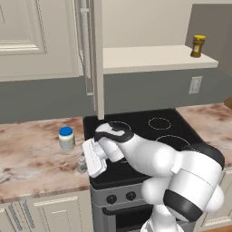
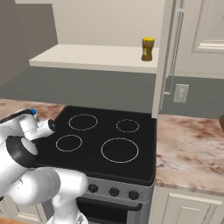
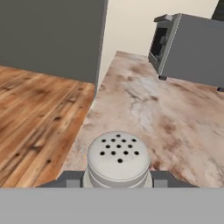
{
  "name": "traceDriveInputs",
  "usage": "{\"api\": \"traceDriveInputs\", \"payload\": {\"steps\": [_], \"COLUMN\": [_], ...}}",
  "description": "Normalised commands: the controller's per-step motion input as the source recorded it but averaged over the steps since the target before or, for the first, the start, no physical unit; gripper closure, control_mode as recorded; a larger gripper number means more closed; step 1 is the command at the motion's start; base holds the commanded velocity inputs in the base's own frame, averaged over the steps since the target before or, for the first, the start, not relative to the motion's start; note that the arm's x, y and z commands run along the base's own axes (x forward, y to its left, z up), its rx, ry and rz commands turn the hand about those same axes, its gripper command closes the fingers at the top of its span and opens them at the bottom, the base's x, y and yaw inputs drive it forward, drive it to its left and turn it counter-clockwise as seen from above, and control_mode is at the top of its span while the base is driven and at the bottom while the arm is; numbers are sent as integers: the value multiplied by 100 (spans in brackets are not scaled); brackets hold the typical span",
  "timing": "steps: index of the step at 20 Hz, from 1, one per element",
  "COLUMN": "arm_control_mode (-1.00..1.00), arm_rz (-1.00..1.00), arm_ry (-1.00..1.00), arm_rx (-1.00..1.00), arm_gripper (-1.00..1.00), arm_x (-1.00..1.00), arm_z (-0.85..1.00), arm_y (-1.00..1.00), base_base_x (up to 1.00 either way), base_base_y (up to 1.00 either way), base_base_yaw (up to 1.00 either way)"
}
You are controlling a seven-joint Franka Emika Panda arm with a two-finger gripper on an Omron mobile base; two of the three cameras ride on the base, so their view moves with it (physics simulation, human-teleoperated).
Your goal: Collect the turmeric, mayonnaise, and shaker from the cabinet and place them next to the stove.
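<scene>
The grey shaker [image 3: 117,159] with its perforated top sits between my fingertips, and my gripper [image 3: 117,180] is shut on it. In the left base view the shaker [image 1: 81,164] is low over the marble counter, just left of the stove [image 1: 154,129], under my gripper [image 1: 85,166]; whether it touches the counter I cannot tell. The blue-lidded white mayonnaise [image 1: 66,138] stands on the counter a little behind and to the left. The turmeric [image 1: 197,46] [image 2: 148,48] stands on the shelf of the open cabinet [image 1: 154,59].
The open cabinet door [image 1: 93,54] hangs edge-on above the stove's back left corner. A grey boxy appliance [image 3: 192,48] stands further along the counter [image 3: 144,113]. Wood floor [image 3: 39,113] lies beyond the counter's edge. A wall outlet [image 1: 195,84] is to the right of the stove.
</scene>
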Motion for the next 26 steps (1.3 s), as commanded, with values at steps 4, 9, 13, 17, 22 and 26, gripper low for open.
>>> {"api": "traceDriveInputs", "payload": {"steps": [4, 9, 13, 17, 22, 26], "arm_control_mode": [-100, -100, -100, -100, -100, -100], "arm_rz": [-9, -8, -5, 0, 0, 0], "arm_ry": [-1, 0, 0, 0, -1, 0], "arm_rx": [-1, -4, -4, 0, 0, 0], "arm_gripper": [100, 100, 100, 100, 100, 100], "arm_x": [0, 1, 11, 17, 16, 12], "arm_z": [-12, -24, -20, -11, -8, -13], "arm_y": [18, 22, 10, 1, 0, 1], "base_base_x": [0, 0, 0, 0, 0, 0], "base_base_y": [0, 0, 0, 0, 0, 0], "base_base_yaw": [0, 0, 0, 0, 0, 0]}}
